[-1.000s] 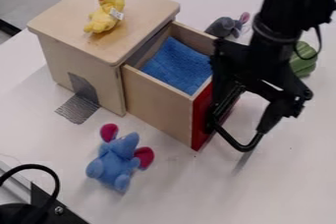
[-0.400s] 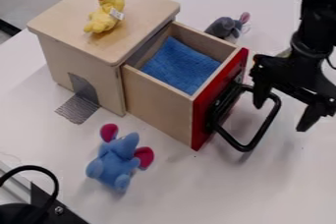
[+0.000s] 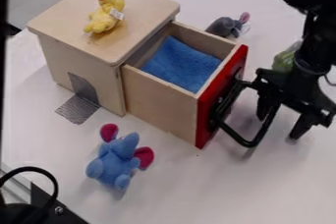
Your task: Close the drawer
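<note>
White tabletop [image 3: 164,193], gray floor [image 3: 33,2] at the far left. Wooden cabinet [image 3: 85,66] sits left of center, yellow duck plush [image 3: 103,17] lying on top. Drawer [image 3: 160,102] is pulled out of its right side, red front [image 3: 222,95] facing right, blue cloth [image 3: 181,65] inside. Gripper [image 3: 279,126] is at the right, by the black handle [image 3: 246,142]: fingers spread, left one overlapping the handle's outer bar in view. Can't tell if they touch. Gray plush [image 3: 225,27] on the table beyond the drawer, green object [image 3: 284,61] partly behind the arm. Blue elephant plush [image 3: 117,161], pink ears, on the near side. Gray mesh [image 3: 78,107] at the cabinet's base, black cable [image 3: 41,168] at near left.
</note>
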Controlling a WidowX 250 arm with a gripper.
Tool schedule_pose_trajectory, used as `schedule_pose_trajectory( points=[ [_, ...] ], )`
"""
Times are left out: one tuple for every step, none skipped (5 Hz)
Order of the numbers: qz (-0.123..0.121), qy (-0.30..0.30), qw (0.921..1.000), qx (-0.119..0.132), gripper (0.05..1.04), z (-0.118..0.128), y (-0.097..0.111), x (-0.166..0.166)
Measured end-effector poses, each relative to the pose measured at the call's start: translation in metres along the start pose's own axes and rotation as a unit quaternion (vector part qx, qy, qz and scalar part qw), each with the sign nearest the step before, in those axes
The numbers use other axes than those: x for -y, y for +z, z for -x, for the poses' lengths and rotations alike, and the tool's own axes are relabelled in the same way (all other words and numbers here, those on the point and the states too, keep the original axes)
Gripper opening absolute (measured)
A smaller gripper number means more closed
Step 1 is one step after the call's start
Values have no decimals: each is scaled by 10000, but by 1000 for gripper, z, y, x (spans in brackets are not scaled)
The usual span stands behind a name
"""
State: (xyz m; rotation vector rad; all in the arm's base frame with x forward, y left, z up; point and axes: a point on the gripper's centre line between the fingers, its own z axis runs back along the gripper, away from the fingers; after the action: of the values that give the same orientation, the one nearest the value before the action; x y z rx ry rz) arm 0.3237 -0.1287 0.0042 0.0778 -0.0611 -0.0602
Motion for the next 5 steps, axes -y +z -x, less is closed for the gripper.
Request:
schedule_pose_trajectory(
  points=[
    [-49,-92,9999,23,397,-1,-3,-1],
    [-196,-202,9996,28,222,2,-4,-6],
    [-336,-231,9992,51,141,8,-3,-15],
    [-485,-237,9985,-5,125,17,-2,-28],
    [-468,-202,9987,73,124,19,5,-32]
  ],
)
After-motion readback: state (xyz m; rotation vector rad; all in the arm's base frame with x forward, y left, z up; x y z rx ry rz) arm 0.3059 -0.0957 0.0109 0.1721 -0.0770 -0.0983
